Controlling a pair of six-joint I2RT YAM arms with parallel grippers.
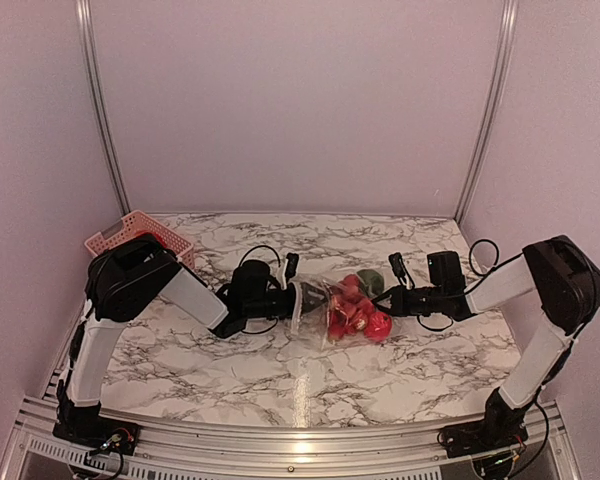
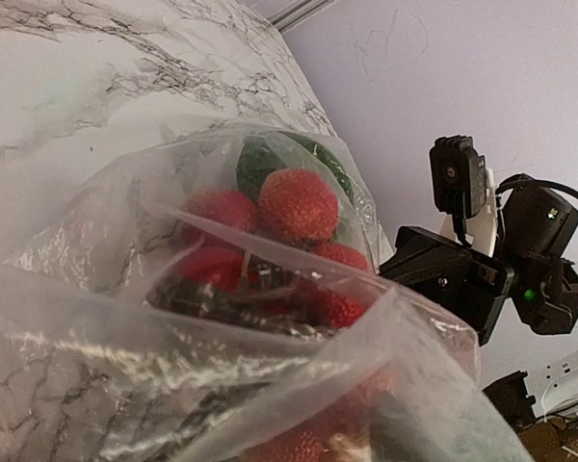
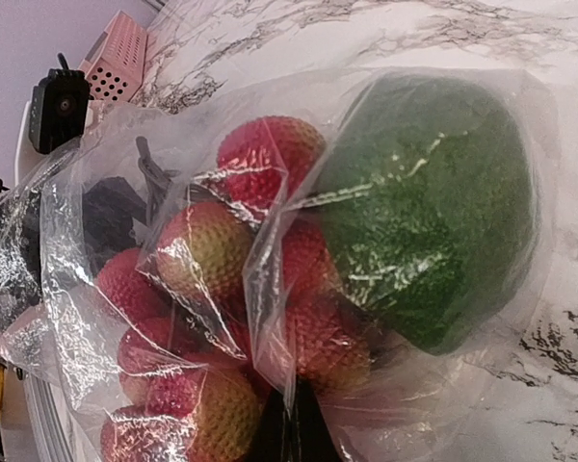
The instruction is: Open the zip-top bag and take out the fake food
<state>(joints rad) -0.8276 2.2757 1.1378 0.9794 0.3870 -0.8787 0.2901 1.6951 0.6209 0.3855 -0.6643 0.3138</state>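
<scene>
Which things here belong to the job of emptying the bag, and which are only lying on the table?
Belongs to the job: zip-top bag, fake food inside it.
Just lying about: pink basket at the far left.

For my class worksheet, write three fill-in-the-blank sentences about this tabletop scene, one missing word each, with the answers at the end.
1. The fake food inside the zip-top bag is mostly ____.
2. The slatted basket on the table is ____.
3. The zip-top bag lies ____ the left tool and right tool.
Missing words: red; pink; between.
</scene>
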